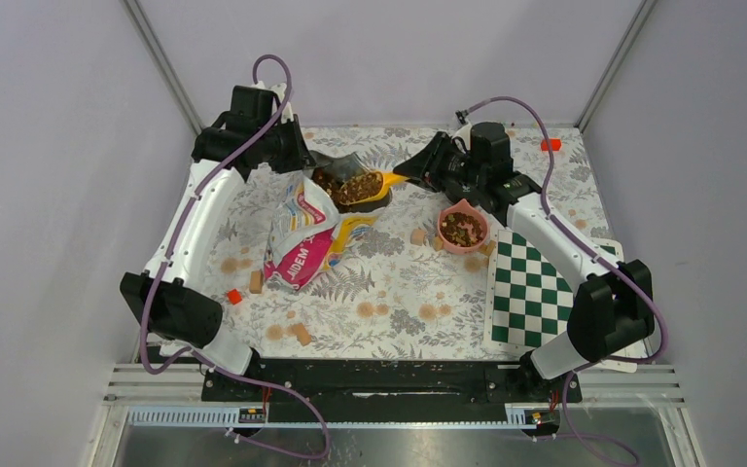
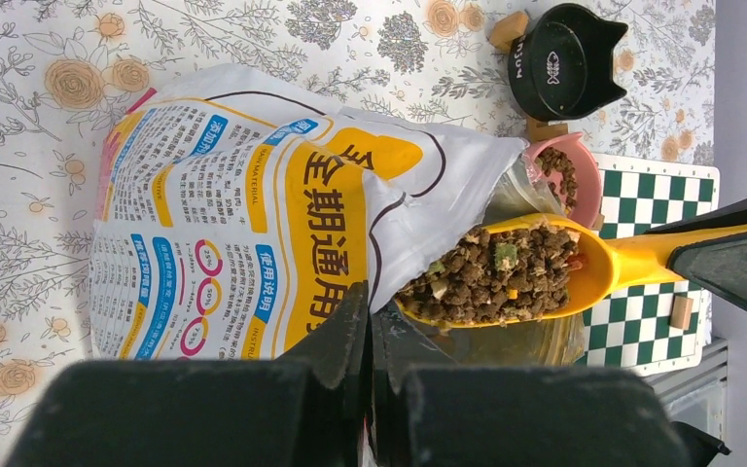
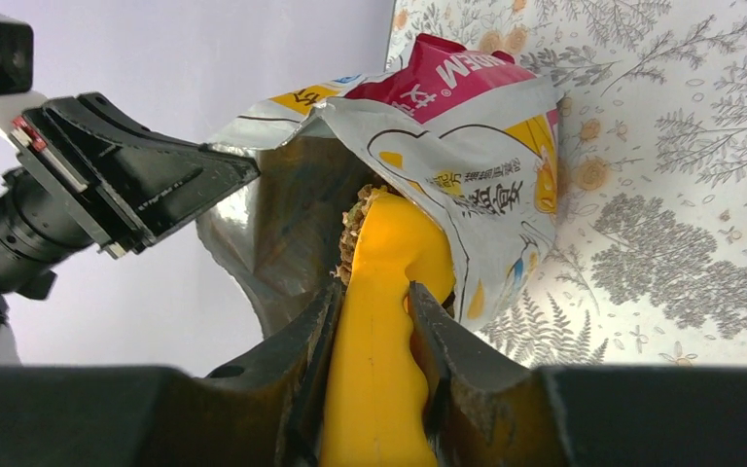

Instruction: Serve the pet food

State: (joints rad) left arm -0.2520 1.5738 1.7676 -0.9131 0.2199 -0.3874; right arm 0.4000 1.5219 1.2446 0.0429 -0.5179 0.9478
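The pet food point(image 1: 355, 187) fills a yellow scoop point(image 1: 381, 185) held level at the open mouth of the cat-food bag point(image 1: 303, 238). In the left wrist view the kibble point(image 2: 494, 272) heaps in the scoop point(image 2: 603, 272). My right gripper point(image 1: 426, 167) is shut on the scoop handle point(image 3: 377, 370), seen in the right wrist view point(image 3: 374, 292). My left gripper point(image 1: 297, 156) is shut on the bag's opened edge point(image 2: 447, 185), holding it up, seen in the left wrist view point(image 2: 372, 311). A pink bowl point(image 1: 462, 230) holding some kibble stands right of the bag.
A black cat-shaped bowl point(image 2: 564, 58) stands by the pink bowl point(image 2: 569, 175). A green-and-white checkered mat point(image 1: 535, 287) lies at the right. Tan wooden cubes point(image 1: 417, 235) and small red blocks point(image 1: 234, 296) are scattered on the floral cloth.
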